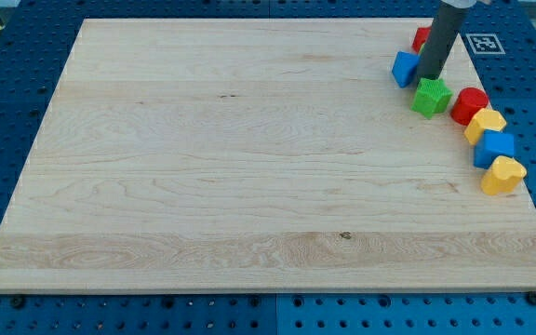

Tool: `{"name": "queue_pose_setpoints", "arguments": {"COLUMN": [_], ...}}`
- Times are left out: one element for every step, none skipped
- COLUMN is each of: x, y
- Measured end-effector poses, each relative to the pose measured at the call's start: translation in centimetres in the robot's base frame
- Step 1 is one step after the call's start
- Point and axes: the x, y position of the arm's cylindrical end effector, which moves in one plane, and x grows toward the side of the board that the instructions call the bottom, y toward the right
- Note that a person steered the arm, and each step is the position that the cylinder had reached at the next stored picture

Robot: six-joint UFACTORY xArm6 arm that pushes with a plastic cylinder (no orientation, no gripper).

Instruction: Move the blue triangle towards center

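The blue triangle [404,69] lies on the wooden board [249,167] near the view's top right, just left of my rod. My tip [428,76] rests on the board between the blue triangle and a green star-shaped block [431,97], touching or nearly touching both. The rod hides most of a red block [421,38] behind it and whatever else is there.
Down the board's right edge stand a red block [471,103], a yellow block [485,123], a blue cube [495,148] and a yellow heart-shaped block [503,175]. A marker tag [483,43] lies off the board at the top right.
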Motion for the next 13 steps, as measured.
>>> {"name": "queue_pose_setpoints", "arguments": {"x": [-1.2,-2.7,-4.3,-4.8,-4.8,-4.8,-5.3,-8.3,-9.9,-9.4,-7.2,-4.1,-1.3], "y": [0.0,0.0,-0.1,-1.7,-4.8,-8.9,-10.9,-10.9,-12.4,-13.8,-13.8,-13.8,-13.8]}}
